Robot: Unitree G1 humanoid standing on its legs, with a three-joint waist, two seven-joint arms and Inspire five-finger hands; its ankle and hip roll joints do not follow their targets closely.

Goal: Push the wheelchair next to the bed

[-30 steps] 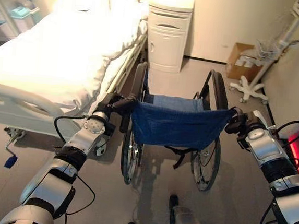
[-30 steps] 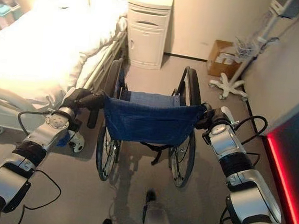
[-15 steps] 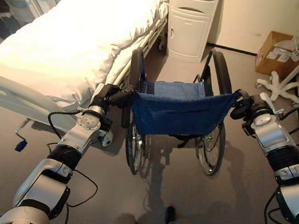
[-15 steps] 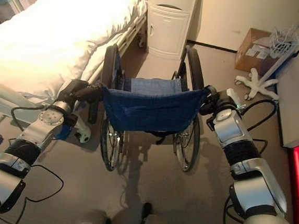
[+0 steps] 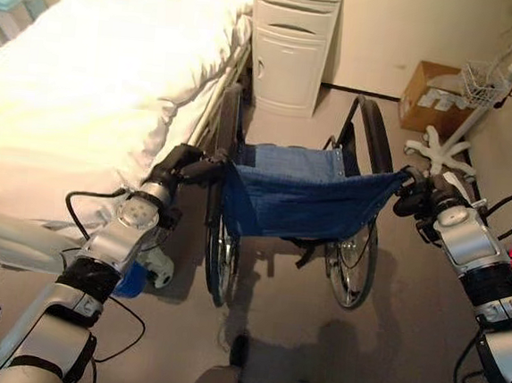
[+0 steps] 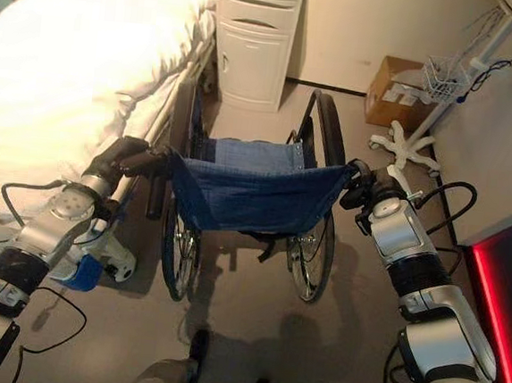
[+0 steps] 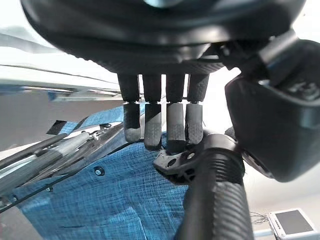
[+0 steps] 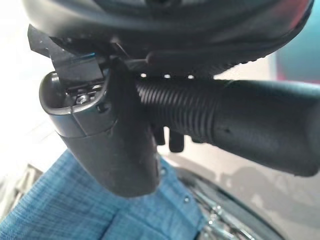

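**Wheelchair held at the right grip only, alongside the bed; final placement outstanding**

Fingers (image 7: 167,125) of the left hand (image 5: 179,163) are just against the ribbed left push handle (image 7: 212,200), with the thumb on its other side; that hand is not clenched on the grip. Right hand (image 5: 417,195) is wrapped round the right push handle (image 8: 235,120), thumb across the front of it and fingertips showing beneath, so this grip is secured.

Between the two hands hangs the blue fabric backrest of the wheelchair (image 5: 304,205), its large wheels standing on the grey floor (image 5: 386,346). The left wheel lies just beside the side rail of the bed (image 5: 84,105); whether they touch cannot be told. The chair faces toward the white bedside cabinet (image 5: 291,47), which stands near its front. Further off on the right are a cardboard box (image 5: 435,98) and a wheeled stand with a wire basket (image 5: 481,81).

Assessment: the push appears well advanced, the chair already flanking the mattress. Remaining, in my judgement, is a short final nudge or straightening and then release of the right handle. Clearance at the bed rail should be watched.
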